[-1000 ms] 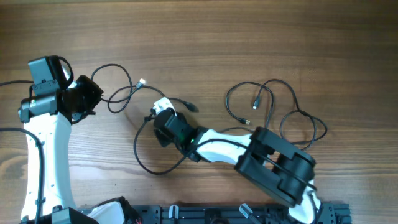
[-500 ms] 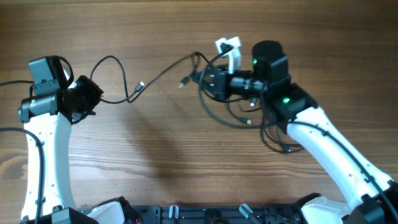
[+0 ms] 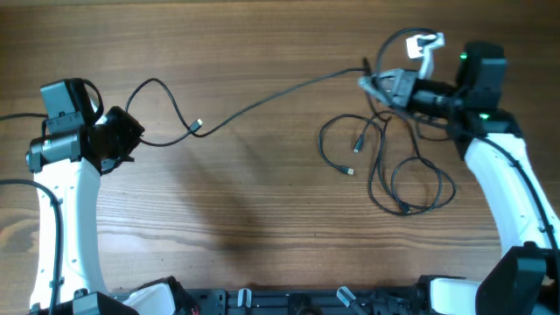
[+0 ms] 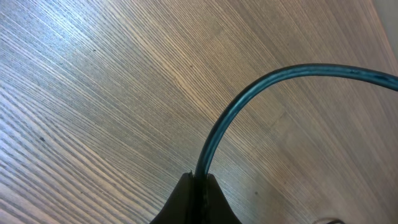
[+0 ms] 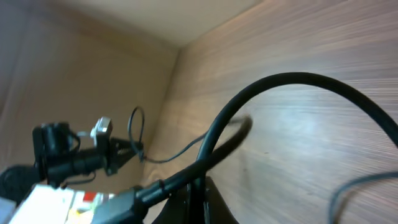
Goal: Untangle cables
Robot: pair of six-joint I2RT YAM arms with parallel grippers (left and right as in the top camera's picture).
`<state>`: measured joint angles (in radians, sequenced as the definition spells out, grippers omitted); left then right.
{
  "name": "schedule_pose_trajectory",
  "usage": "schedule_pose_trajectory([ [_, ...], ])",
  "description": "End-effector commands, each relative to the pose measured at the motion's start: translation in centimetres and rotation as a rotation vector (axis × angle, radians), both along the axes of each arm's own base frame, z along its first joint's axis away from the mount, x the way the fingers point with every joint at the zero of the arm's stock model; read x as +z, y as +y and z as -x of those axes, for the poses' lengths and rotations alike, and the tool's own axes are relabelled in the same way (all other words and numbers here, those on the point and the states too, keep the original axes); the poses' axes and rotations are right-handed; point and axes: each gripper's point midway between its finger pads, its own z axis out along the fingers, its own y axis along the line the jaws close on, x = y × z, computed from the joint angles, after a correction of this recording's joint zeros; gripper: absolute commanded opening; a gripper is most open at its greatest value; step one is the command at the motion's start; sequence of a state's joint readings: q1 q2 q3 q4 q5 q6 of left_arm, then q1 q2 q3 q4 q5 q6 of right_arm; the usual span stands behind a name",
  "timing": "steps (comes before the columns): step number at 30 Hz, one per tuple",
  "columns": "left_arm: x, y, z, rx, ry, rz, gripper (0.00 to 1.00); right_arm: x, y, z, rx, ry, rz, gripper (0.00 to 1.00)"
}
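Loose cable loops (image 3: pixel 402 209), thin, black, small plugs at ends: flat on desk (image 3: pixel 262 219), right side. Left end effector (image 3: pixel 134 136): clenched on stretched cable (image 3: pixel 289 90), left edge. Right end effector (image 3: pixel 369 83): clenched on same cable, far right, beyond loops. Span between: curled near left, straighter toward right.
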<state>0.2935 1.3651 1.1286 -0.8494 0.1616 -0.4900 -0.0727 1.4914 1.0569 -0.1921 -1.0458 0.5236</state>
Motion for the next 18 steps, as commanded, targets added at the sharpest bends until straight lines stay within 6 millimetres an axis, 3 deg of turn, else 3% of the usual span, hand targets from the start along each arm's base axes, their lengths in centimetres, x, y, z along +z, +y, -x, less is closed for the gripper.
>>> schedule_pose_trajectory([
  [1, -0.2, 0.4, 0.0, -0.001, 0.010, -0.034, 0.04, -1.8, -3.3, -0.1, -0.076, 0.057, -0.020, 0.04],
  [6, -0.2, 0.4, 0.0, -0.001, 0.011, -0.034, 0.04, -4.4, -4.2, 0.8, -0.100, 0.103, -0.011, 0.04],
  [11, -0.2, 0.5, 0.0, -0.001, 0.011, -0.035, 0.04, -5.2, -3.6, 1.8, -0.060, 0.116, -0.034, 0.04],
  [15, -0.4, 1.7, 0.3, 0.062, 0.031, -0.083, 0.04, 0.1, -0.7, 6.7, 0.321, -0.181, -0.240, 0.04],
  [18, -1.3, 2.9, 1.1, 0.185, 0.059, -0.104, 0.04, 1.2, -0.7, 7.1, 0.370, -0.232, -0.269, 0.04],
])
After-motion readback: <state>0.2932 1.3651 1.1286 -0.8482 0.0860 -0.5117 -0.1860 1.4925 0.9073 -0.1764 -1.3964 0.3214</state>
